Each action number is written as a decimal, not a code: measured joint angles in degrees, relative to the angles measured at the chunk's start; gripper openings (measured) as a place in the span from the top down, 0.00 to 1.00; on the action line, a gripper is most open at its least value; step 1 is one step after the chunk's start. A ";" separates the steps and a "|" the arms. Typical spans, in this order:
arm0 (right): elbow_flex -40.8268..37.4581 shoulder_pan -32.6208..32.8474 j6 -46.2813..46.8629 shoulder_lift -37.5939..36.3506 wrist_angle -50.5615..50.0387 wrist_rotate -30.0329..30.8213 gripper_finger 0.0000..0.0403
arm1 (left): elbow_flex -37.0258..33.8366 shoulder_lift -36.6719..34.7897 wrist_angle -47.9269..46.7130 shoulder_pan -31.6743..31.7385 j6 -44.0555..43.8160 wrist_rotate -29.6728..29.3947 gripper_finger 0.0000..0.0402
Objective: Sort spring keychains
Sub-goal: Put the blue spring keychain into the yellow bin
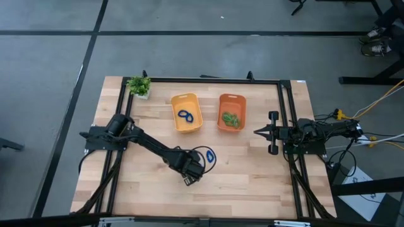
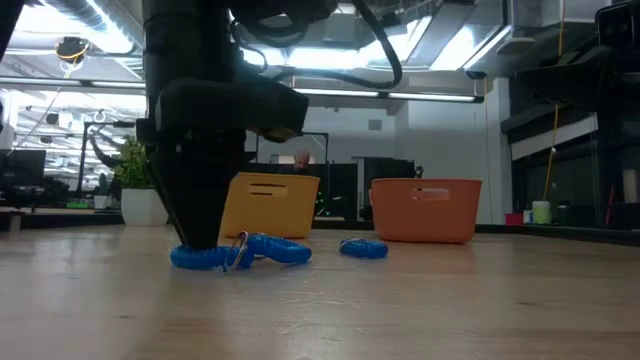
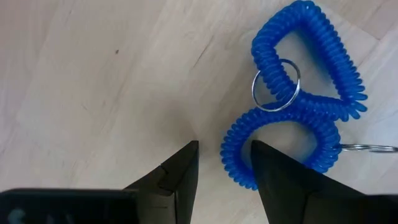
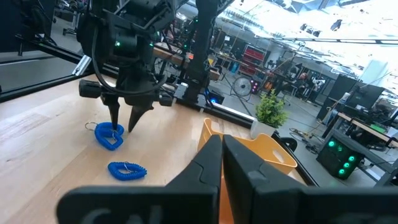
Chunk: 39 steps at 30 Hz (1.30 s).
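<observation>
Two bright blue spring keychains with metal rings lie flat and apart on the wooden table, also visible in the high view. My left gripper points down over them, open, with its fingertips on either side of one end of the nearer coil. In the low view the left gripper reaches down to the tabletop at that keychain. Another blue keychain lies in the yellow bin, and a green one in the orange bin. My right gripper waits shut at the table's right. My left gripper comes from above, pointing down, with one finger overlapping the end of the nearer blue coil, which lies flat on the table. I cannot tell whether the fingers touch it.
The two bins stand side by side toward the far edge, and a small potted plant sits at the far left corner. Black rails frame the work area. Bare wood lies in front of the keychains.
</observation>
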 joint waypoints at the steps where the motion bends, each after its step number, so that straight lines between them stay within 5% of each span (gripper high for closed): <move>1: 0.00 -0.01 -0.02 0.00 0.01 0.00 0.96 | 0.00 0.01 0.01 0.09 0.27 0.05 0.64; 8: 0.00 -0.01 0.00 0.00 0.01 0.00 0.96 | -0.02 0.09 0.15 0.53 0.22 1.02 0.67; 21: 0.02 -0.01 0.00 -0.01 0.00 0.00 0.96 | -0.02 0.15 0.30 0.48 0.11 0.80 0.96; 39: 0.00 -0.01 -0.02 0.00 0.00 0.00 0.96 | 2.08 0.40 1.91 -1.74 -1.73 -4.42 0.96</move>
